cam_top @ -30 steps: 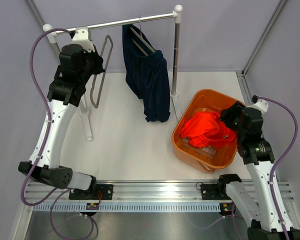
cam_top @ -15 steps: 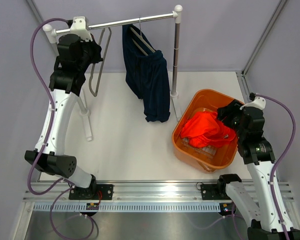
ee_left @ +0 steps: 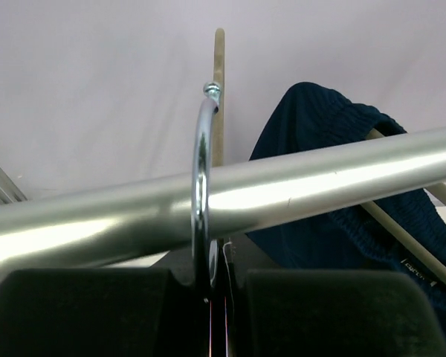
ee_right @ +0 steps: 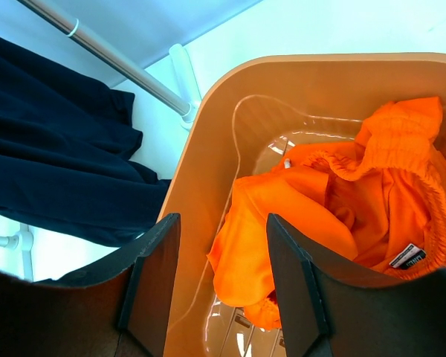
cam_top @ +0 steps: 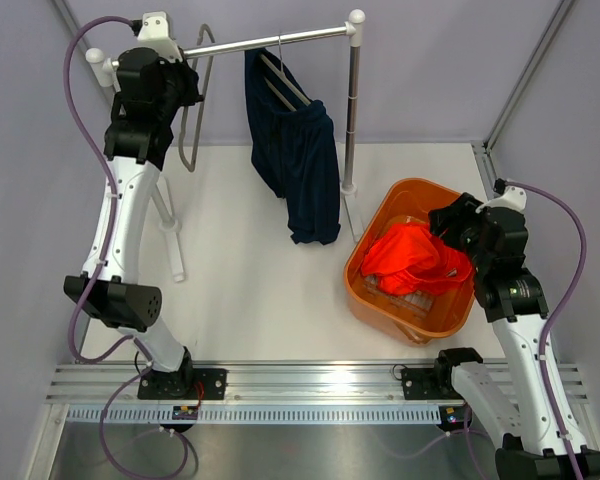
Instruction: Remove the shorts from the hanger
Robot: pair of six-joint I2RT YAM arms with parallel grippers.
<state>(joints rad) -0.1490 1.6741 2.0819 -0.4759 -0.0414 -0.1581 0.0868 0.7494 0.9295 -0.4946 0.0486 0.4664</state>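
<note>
Shorts (cam_top: 412,258): orange, crumpled inside the basket (cam_top: 408,186), off the hanger.
Hanger (ee_left: 201,156): bare, its metal hook over the rail (cam_top: 270,42), to the left of the navy shorts (cam_top: 300,160) hanging there.
Left gripper (ee_left: 215,279): up at the rail, jaws closed on the hanger just below its hook.
Right gripper (ee_right: 223,223): over the basket, jaws apart, nothing between them.

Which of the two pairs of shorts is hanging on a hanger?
The navy shorts, which hang from the rail. The orange shorts lie crumpled in the orange basket.
</note>
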